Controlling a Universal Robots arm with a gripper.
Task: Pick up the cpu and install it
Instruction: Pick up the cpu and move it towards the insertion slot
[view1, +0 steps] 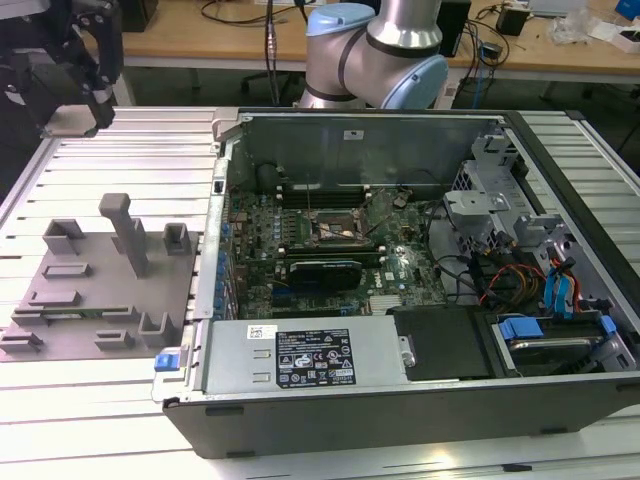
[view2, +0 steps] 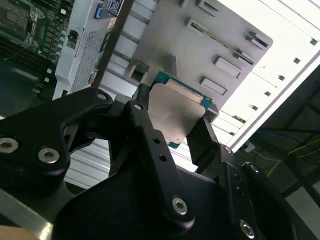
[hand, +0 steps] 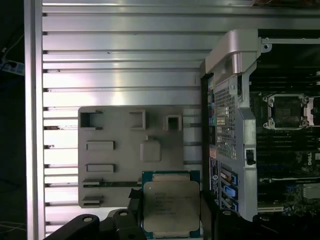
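The cpu (hand: 171, 205), a flat square chip with a silvery top and green rim, is clamped between my gripper's (hand: 171, 206) black fingers (hand: 134, 202). In the second wrist view the cpu (view2: 175, 115) sits tilted in the gripper (view2: 174, 119), one finger (view2: 142, 107) on each side. It hangs above the grey fixture plate (hand: 130, 125). In the exterior view the gripper (view1: 72, 105) is high at the far left, above the slatted table. The open socket (hand: 287, 110) on the motherboard lies inside the case (view1: 380, 122), well away from the gripper; it also shows as the dark square socket (view1: 338, 228).
The grey fixture plate (view1: 90, 290) carries raised blocks and a tall post (view1: 125, 230). A black expansion card (view1: 325, 272), a power supply (view1: 300, 355) and drive cages with cables (view1: 520, 270) fill the case. The arm's base (view1: 375, 50) stands behind it.
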